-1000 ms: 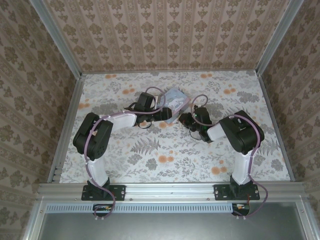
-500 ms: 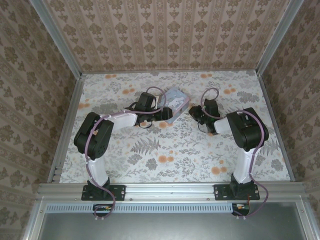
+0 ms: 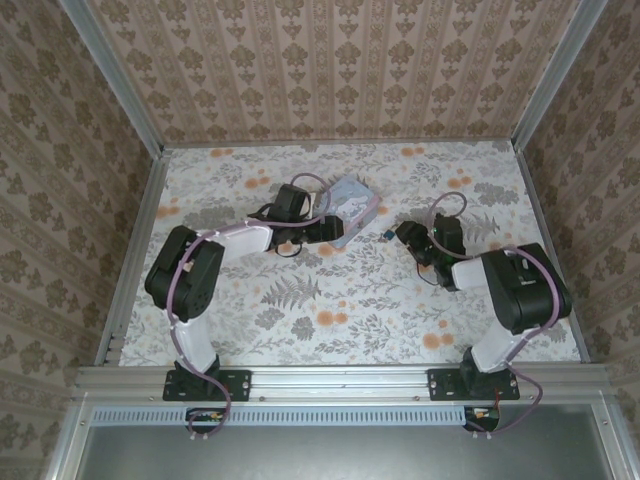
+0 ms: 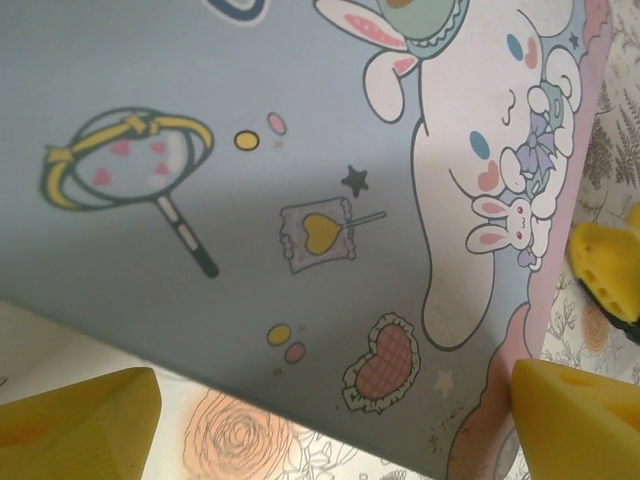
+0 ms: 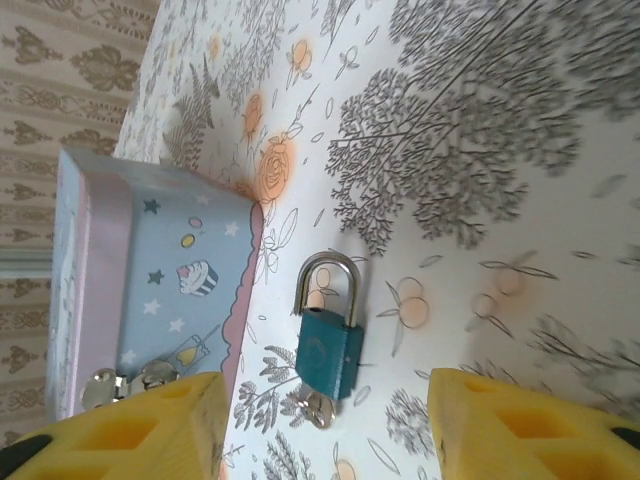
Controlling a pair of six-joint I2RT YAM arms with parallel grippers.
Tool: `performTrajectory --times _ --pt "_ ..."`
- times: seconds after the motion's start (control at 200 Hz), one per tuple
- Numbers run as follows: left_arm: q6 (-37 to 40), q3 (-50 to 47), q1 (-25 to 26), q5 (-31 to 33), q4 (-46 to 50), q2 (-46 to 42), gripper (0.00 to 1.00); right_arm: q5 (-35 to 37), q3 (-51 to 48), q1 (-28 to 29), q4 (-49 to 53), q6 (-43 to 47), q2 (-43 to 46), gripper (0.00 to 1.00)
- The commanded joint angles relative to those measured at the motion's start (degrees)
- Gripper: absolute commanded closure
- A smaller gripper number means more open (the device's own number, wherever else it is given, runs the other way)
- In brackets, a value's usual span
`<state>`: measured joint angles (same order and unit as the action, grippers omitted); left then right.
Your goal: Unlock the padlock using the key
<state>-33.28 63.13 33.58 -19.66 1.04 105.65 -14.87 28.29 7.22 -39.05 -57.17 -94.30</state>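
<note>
The left gripper (image 3: pixel 328 228) stands wide, its yellow pads (image 4: pixel 80 420) spread at the near edge of the pastel-blue cartoon tin (image 4: pixel 250 200) just ahead of it; whether they touch the tin I cannot tell. The right gripper (image 3: pixel 405 237) is parted and holds nothing. The padlock (image 5: pixel 330 350) lies flat on the flowered table (image 5: pixel 500 150) just ahead of its fingers (image 5: pixel 520 430), shackle pointing away, with the key (image 5: pixel 316 408) seemingly in its near end.

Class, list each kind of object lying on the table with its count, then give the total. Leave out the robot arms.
Padlock: 1
Key: 1
Tin: 1
Total: 3
</note>
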Motion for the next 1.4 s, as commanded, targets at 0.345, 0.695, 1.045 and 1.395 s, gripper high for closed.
performTrajectory --times 0.345,0.695,1.045,1.395 --pt "4.61 -1.74 -4.93 1.75 16.12 -17.03 0.04 1.76 2.34 -6.47 26.08 10.36 29.67 0.12" --pt "11.53 -5.18 -13.39 23.96 17.99 -39.97 0.00 13.62 9.90 -9.25 37.80 26.31 34.46 0.01" --pt "25.31 -22.22 -17.37 44.09 -3.55 -51.44 0.00 28.59 3.17 -9.33 24.56 42.75 29.41 0.00" --pt "31.86 -38.27 -26.03 44.52 -25.38 -43.25 0.00 27.32 -5.62 -9.38 -3.07 47.88 15.83 0.01"
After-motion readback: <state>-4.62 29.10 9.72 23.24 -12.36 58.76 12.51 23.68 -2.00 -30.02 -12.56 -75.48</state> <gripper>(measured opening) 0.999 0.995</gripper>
